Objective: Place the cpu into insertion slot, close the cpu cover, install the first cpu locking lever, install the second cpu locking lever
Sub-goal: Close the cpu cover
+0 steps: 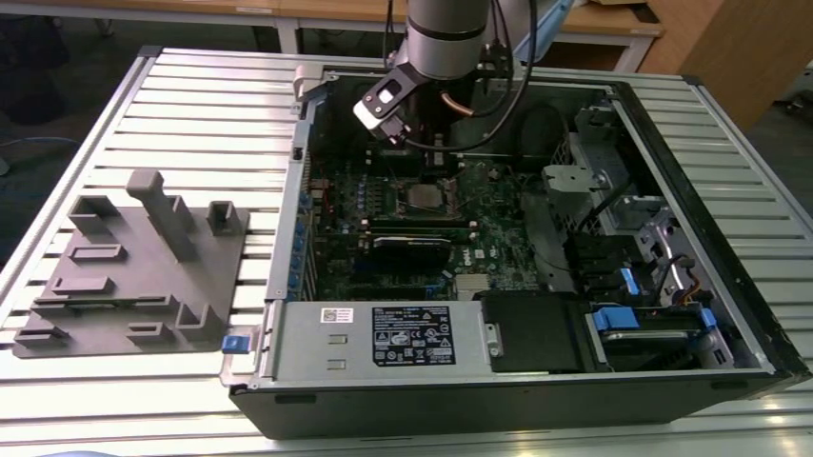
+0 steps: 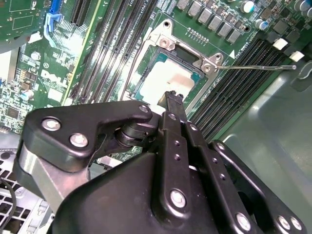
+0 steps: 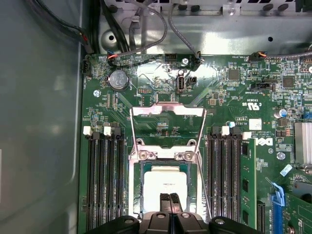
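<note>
1. I watched the gripper (image 3: pixel 170 197) hang low over the green board (image 3: pixel 229 105). Its two fingers were pressed together with nothing between them.
2. The cpu (image 3: pixel 165 183) lay flat inside the insertion slot (image 3: pixel 140 190). The finger tips sat at one edge of the chip. I could not tell if they touched it or were just above it.
3. The cpu cover (image 3: pixel 168 110) lay flipped back and open, just beside the slot. A thin wire locking lever (image 2: pixel 253 67) stuck out to the side and looked unhooked.
4. I judged the step in hand was settling the chip in its place. To do that well, I would push very softly and straight down, never sideways, so the chip cannot slide or tip. I would also check that all four sides sit level in the slot.
5. There was writing too. White letters were printed on the board, and a black label (image 1: pixel 413 335) sat on the grey box (image 1: pixel 311 345). I did not read any of it out.
</note>
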Available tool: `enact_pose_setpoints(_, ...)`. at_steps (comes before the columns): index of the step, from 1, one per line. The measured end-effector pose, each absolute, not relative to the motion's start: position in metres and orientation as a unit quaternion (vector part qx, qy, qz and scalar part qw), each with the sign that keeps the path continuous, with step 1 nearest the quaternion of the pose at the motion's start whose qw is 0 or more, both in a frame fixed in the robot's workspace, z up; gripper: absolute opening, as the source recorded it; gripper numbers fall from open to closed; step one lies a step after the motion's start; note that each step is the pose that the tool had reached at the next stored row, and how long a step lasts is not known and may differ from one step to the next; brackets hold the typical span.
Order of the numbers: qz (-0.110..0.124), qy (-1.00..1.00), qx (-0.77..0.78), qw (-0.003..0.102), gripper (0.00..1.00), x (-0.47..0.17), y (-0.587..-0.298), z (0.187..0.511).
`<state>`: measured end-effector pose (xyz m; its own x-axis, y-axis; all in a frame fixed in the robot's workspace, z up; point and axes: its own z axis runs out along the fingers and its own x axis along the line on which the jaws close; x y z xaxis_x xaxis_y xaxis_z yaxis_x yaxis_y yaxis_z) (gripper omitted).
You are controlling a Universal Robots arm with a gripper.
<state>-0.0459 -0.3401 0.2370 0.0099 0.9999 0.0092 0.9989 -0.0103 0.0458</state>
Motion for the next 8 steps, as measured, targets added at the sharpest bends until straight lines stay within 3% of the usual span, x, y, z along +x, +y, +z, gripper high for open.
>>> enact_pose_setpoints(8, 0.019, 0.703, 0.71, 0.013, 0.11, -0.0459, -0.3401, 0.2468)
